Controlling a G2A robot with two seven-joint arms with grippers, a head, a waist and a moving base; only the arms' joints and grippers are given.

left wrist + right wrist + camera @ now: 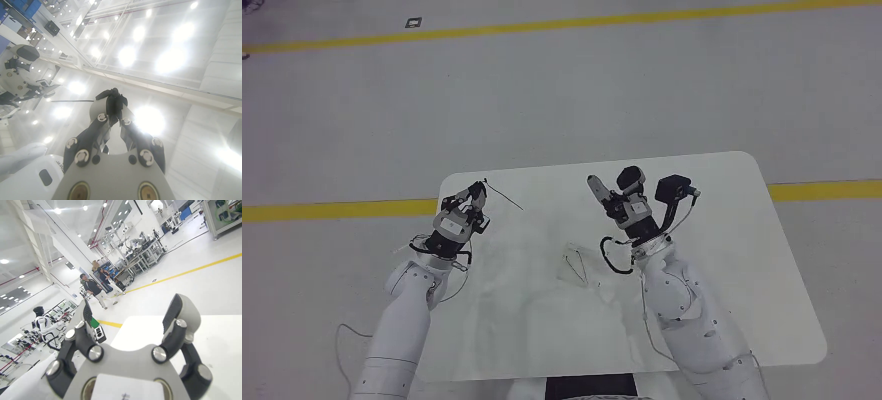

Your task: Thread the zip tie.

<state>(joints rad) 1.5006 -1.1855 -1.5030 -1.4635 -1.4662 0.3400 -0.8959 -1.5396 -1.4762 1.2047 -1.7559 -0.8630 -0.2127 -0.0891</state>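
Left jaws tight on zip tie point(75, 101), seemingly by its head; right jaws wide apart.

White rounded-corner table point(742, 290) on pale grey floor point(592, 90). Near yellow floor stripe point(332, 210) runs under table. Far yellow stripe point(542, 25); small dark sq. floor marker point(414, 22) beside it.

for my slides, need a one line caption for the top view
Left gripper shut on a thin black plastic zip tie, right gripper open, both over the white table.
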